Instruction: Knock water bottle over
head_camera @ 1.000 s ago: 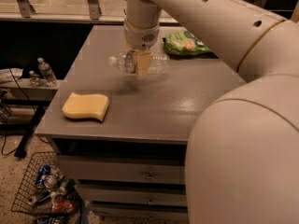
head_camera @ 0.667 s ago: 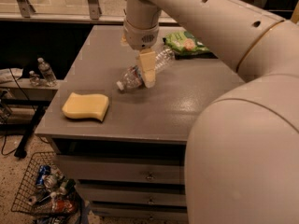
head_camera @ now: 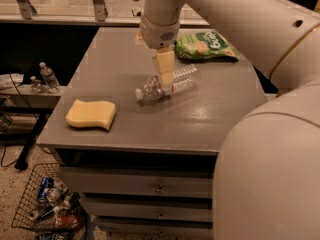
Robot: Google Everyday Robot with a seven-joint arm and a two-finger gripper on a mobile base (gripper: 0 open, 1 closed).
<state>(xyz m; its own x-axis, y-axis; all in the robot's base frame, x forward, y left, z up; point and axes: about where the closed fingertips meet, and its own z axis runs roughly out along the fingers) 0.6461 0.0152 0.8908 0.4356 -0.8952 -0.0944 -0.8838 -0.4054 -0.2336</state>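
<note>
The water bottle [head_camera: 184,77] lies on its side in the middle of the grey table [head_camera: 190,126]. It is clear and ribbed, with its white cap pointing left toward the front and its base toward the back right. My gripper [head_camera: 166,84] hangs straight down from the white arm. It sits right over the middle of the bottle, in front of its label, and hides that part. I cannot tell whether it touches the bottle.
A yellow sponge [head_camera: 91,114] lies at the table's front left. A green snack bag [head_camera: 205,46] lies at the back right. Two small bottles [head_camera: 48,77] stand on a low shelf to the left. A wire basket of cans [head_camera: 47,204] sits on the floor.
The bottle, a blur behind the gripper a second ago, was already on its side and has shifted slightly right. The gripper has moved slightly right with it.
</note>
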